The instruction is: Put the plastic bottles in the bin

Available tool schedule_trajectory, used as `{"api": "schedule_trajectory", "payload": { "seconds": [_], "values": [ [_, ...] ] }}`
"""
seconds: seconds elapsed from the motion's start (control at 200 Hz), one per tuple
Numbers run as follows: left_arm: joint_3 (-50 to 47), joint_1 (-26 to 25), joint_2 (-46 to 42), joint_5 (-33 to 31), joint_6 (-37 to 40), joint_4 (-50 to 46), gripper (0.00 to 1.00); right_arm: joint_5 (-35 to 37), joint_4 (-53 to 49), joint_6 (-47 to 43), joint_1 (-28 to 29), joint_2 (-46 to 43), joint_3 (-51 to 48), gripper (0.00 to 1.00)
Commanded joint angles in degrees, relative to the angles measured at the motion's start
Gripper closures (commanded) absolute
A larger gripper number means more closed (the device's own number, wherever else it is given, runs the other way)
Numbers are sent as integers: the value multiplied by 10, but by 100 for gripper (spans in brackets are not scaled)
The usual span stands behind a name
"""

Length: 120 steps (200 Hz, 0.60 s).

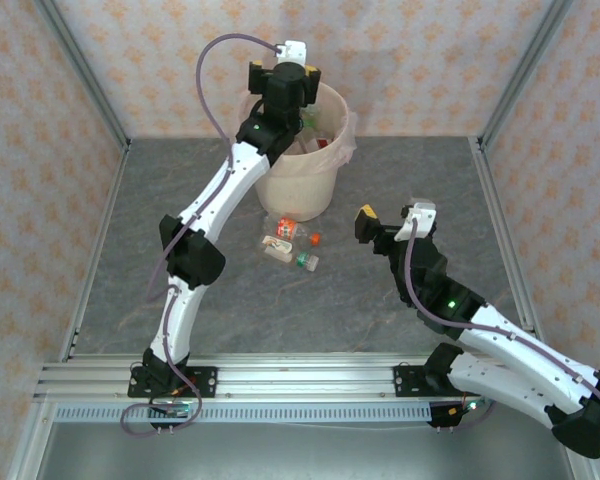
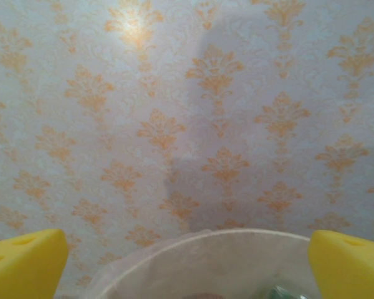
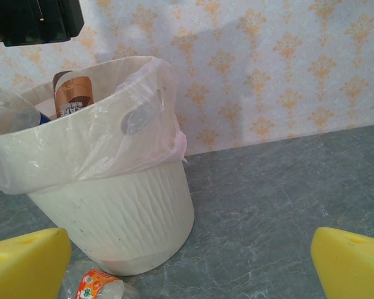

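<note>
The cream bin [image 1: 298,178] with its pinkish bag stands at the back middle of the table. My left gripper [image 1: 286,88] hangs over the bin's far-left rim, and its yellow fingers [image 2: 25,265] stand wide apart above the rim [image 2: 206,242] with nothing between them. Two bottles lie in front of the bin: an orange-labelled one [image 1: 285,229] and a pale one [image 1: 276,247] with a green cap [image 1: 307,262]. My right gripper [image 1: 377,226] is open, right of them, facing the bin [image 3: 112,205]. A brown-labelled bottle [image 3: 71,93] stands inside the bin. The orange-labelled bottle [image 3: 93,286] lies at its foot.
An orange cap [image 1: 315,238] sits on the orange-labelled bottle. The patterned wall [image 2: 174,112] rises just behind the bin. Grey tabletop [image 3: 280,212] stretches free to the right of the bin. Metal frame posts [image 1: 90,90] edge the cell on both sides.
</note>
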Motion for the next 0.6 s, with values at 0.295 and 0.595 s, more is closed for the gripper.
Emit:
{"api": "schedule_trajectory", "payload": {
  "seconds": [0.295, 0.595],
  "values": [
    [-186, -2, -206, 181, -171, -61, 0, -89, -56, -9, -7, 70, 19, 1],
    [-453, -2, -408, 270, -274, 43, 0, -283, -91, -43, -13, 229, 70, 0]
  ]
}}
